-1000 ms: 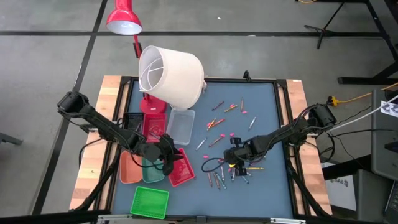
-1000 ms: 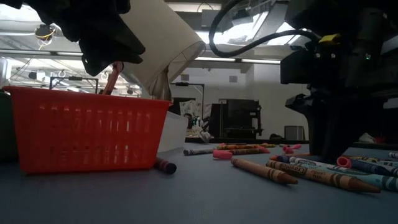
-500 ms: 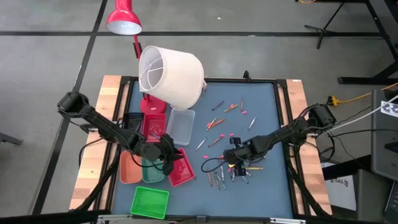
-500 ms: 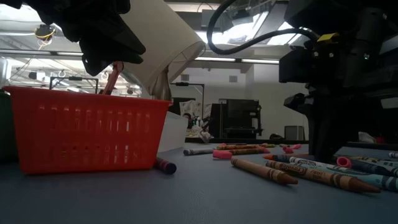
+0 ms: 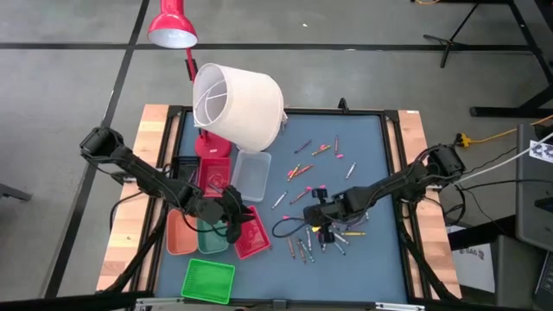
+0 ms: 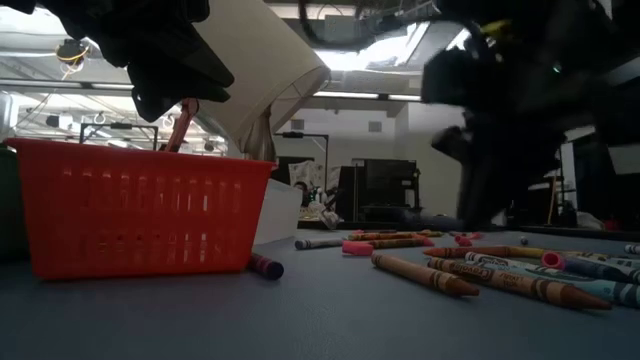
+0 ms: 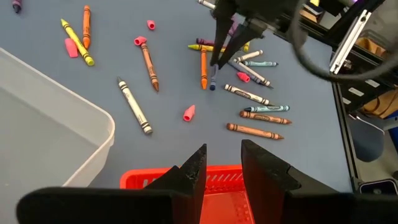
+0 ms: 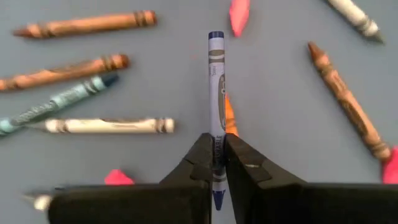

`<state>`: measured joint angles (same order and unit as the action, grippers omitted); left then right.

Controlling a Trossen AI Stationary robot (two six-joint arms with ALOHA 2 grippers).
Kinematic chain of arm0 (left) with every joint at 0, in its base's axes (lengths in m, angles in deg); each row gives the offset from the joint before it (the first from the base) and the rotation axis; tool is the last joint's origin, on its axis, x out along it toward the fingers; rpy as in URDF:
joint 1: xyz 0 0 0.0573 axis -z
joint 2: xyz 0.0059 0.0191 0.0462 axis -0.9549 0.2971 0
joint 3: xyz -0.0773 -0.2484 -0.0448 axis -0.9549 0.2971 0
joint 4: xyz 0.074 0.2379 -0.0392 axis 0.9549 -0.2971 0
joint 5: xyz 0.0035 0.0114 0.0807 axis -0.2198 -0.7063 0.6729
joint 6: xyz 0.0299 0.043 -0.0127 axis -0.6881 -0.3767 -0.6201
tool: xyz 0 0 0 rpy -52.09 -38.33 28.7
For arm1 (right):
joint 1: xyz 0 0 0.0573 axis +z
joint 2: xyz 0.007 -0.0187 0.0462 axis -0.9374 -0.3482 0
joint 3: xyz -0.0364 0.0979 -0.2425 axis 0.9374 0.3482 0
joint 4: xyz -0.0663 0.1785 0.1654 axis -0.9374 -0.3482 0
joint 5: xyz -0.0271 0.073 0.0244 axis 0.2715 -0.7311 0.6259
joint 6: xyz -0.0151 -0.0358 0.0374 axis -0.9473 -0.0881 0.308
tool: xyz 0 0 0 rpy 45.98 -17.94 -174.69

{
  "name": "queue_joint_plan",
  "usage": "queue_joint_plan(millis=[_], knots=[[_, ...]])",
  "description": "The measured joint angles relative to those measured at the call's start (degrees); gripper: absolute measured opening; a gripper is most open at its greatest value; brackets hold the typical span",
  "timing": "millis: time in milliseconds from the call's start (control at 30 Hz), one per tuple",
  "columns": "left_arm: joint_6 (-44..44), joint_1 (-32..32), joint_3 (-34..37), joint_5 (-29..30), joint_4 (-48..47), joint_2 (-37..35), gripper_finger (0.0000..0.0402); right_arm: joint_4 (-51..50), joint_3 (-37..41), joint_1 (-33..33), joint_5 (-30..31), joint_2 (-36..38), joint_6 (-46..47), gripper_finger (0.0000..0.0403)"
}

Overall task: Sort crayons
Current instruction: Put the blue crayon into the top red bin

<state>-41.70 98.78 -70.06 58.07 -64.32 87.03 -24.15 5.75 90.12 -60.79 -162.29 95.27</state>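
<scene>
Blue crayon (image 8: 216, 93): I had the right gripper (image 8: 215, 163) clenched on it, lifted over the scattered crayons (image 5: 324, 242).
Axis: straight out past the fingertips.
Left gripper (image 7: 222, 163): parted, empty, over red tray (image 5: 252, 235).

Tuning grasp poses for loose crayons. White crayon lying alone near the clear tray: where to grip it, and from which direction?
Grip the white crayon at mid-length, coming straight down, fingers closing across its thin width. It lies flat on the mat with bare space on both long sides, well apart from the clear tray, so the fingers should fit either side.
</scene>
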Motion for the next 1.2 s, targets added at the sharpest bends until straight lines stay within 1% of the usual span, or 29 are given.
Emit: queue_joint_plan(millis=[200,300,433,533,633,767,867,1000,1200], knots=[[-2.29,0.02,0.00,-0.02,0.19,0.00,0.0086,-0.40,-3.84,0.07,0.74,0.00,-2.21,0.0023],[-3.92,0.24,0.00,-0.60,0.36,0.00,0.0086,0.73,-5.75,0.07,3.14,0.04,-3.14,0.0023],[-7.18,1.34,0.00,-3.27,0.37,0.00,0.0086,2.24,-8.02,0.07,7.41,0.09,-3.57,0.0023],[-9.07,2.62,0.00,-3.62,0.39,0.00,0.0086,6.08,-8.75,0.07,9.12,0.09,-4.50,0.0024],[-9.57,3.47,0.00,-3.43,0.41,0.00,0.0086,13.15,-8.77,0.09,9.10,0.09,-4.52,0.0024],[-10.09,3.78,0.01,-0.63,1.05,0.00,0.0086,23.38,-8.82,0.10,9.08,0.13,-4.53,0.0024],[-12.10,3.74,0.00,2.18,3.94,0.00,0.0086,29.56,-8.82,0.11,9.09,0.16,-4.89,0.0024],[-18.53,3.69,0.00,4.74,10.91,0.00,0.0086,36.00,-8.82,0.11,9.09,0.20,-7.01,0.0024],[-27.28,3.69,0.01,7.75,20.13,0.00,0.0086,40.68,-8.82,0.11,9.08,0.20,-7.63,0.0024]])
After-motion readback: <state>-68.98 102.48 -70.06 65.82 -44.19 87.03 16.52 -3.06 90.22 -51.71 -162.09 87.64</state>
